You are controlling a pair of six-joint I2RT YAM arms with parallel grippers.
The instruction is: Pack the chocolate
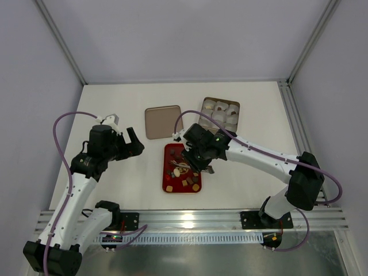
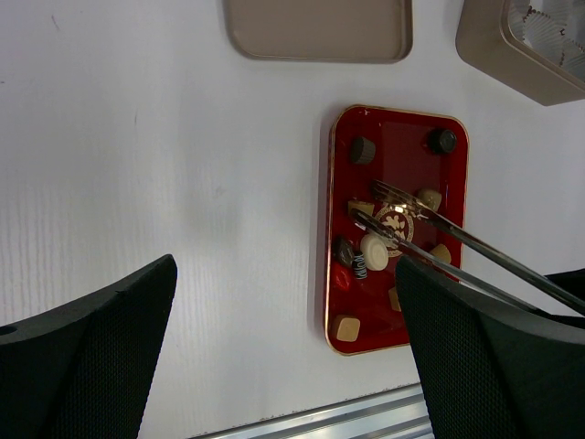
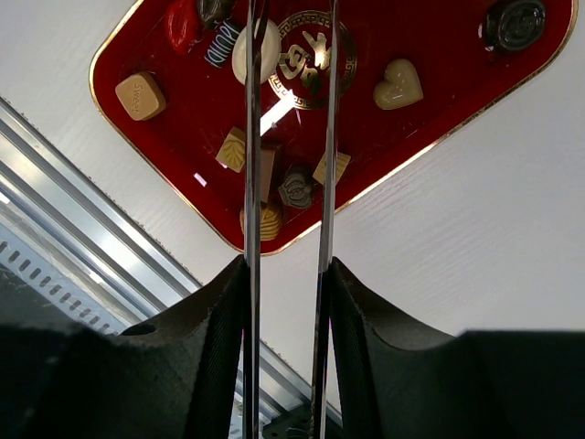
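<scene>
Loosely scattered chocolate (image 3: 398, 84), tan, dark, whitish, on red tray (image 3: 448, 64), left jaws released, right jaws grasping tongs (image 3: 249, 210).

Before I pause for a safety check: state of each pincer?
Left pincer: open, empty.
Right pincer: closed on the metal tongs.

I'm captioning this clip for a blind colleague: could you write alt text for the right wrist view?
The right claw holds metal tongs out over a red tray of small chocolates, one prong crossing a round white piece. The tray lies on a white table, a metal rail at the lower left.
</scene>
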